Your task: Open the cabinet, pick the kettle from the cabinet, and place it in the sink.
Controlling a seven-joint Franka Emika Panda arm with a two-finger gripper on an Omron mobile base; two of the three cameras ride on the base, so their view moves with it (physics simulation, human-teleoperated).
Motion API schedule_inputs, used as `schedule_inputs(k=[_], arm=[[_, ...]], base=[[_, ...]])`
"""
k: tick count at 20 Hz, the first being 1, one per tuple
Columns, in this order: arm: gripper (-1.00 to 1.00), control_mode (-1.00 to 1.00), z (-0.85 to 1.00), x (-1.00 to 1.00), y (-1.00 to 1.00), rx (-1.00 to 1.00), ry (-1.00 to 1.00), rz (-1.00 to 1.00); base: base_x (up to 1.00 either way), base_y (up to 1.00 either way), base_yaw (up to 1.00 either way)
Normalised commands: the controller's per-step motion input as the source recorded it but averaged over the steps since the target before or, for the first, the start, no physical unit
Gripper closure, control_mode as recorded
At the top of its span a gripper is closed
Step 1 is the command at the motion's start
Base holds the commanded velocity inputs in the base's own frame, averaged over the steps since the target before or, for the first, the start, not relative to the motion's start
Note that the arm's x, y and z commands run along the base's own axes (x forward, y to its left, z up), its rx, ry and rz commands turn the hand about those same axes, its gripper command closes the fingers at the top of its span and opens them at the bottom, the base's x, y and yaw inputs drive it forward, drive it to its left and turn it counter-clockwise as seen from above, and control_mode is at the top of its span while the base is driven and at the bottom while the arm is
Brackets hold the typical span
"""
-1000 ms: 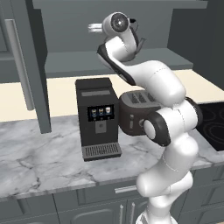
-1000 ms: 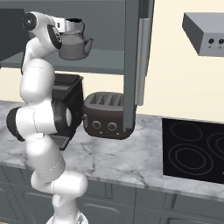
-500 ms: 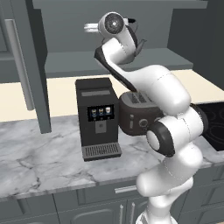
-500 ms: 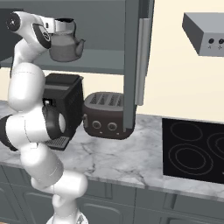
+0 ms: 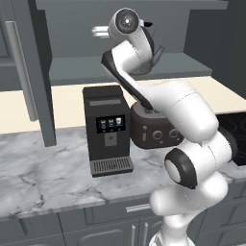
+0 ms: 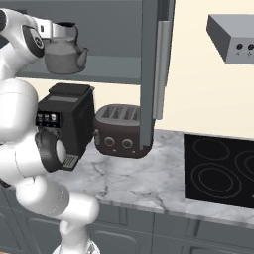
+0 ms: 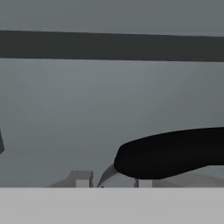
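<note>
My gripper [image 6: 57,28] is shut on the black arched handle [image 7: 175,151] of the silver-grey kettle [image 6: 64,51]. The kettle hangs upright in front of the open cabinet, just above its grey shelf [image 6: 111,70], with the spout pointing right. In the left base view my own arm covers most of the kettle [image 5: 154,54]. The cabinet's left door [image 5: 26,77] and right door [image 6: 150,74] stand swung open. In the hand view the fingertips [image 7: 81,177] rise below the handle, against the cabinet's grey back wall. The sink is out of view.
A black coffee machine [image 6: 67,124] and a dark brown toaster [image 6: 119,131] stand on the marble counter [image 5: 48,173] right below the kettle. A black stovetop [image 6: 221,171] lies to the right, under a grey range hood [image 6: 233,37].
The kettle has moved left in the right base view, carried by my gripper. My elbow has swung out and lower. The doors and counter things have not moved.
</note>
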Motion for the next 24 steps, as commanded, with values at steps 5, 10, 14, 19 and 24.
schedule_inputs(k=[5,10,14,19,24], arm=[[1.0,-1.0,0.0,-0.73,-0.04,0.02,-0.03,0.0],[1.0,-1.0,0.0,-0.75,-0.14,0.08,-0.04,0.0],[1.0,-1.0,-0.04,-0.7,-0.12,0.05,-0.01,-0.05],[1.0,-1.0,-0.16,-0.59,-0.15,0.06,0.04,-0.09],[1.0,-1.0,-0.3,-0.46,-0.15,0.01,0.06,-0.03]], base=[[0.0,0.0,0.0],[0.0,0.0,0.0],[0.0,0.0,0.0],[0.0,0.0,0.0],[0.0,0.0,0.0]])
